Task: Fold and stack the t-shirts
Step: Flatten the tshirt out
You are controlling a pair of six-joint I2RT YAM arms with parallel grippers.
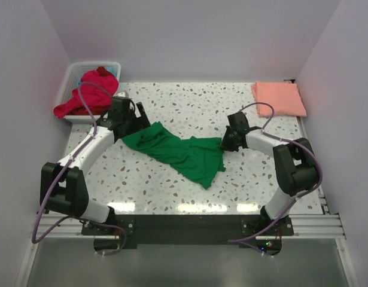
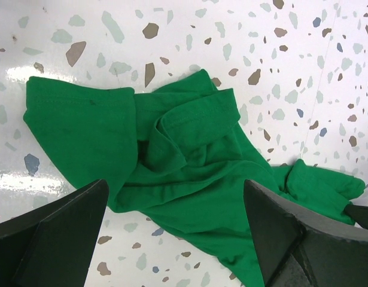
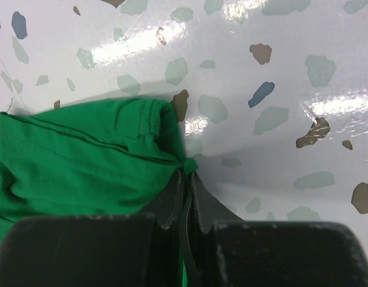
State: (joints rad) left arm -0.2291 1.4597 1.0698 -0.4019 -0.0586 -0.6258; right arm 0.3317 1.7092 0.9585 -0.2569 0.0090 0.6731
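A bright green t-shirt (image 1: 181, 150) lies crumpled across the middle of the speckled table. My right gripper (image 1: 224, 143) is shut on its right edge; the wrist view shows the green cloth (image 3: 82, 167) pinched between the closed fingertips (image 3: 186, 176). My left gripper (image 1: 136, 122) is open just above the shirt's left end, its two dark fingers (image 2: 58, 233) on either side of the green cloth (image 2: 172, 155), not touching it. A salmon-pink t-shirt (image 1: 278, 98) lies folded at the back right. Red and magenta t-shirts (image 1: 91, 95) spill from the basket.
A white plastic basket (image 1: 73, 78) stands at the back left corner, with red cloth hanging over its front rim. White walls close in the table on three sides. The arm bases sit on the rail at the near edge.
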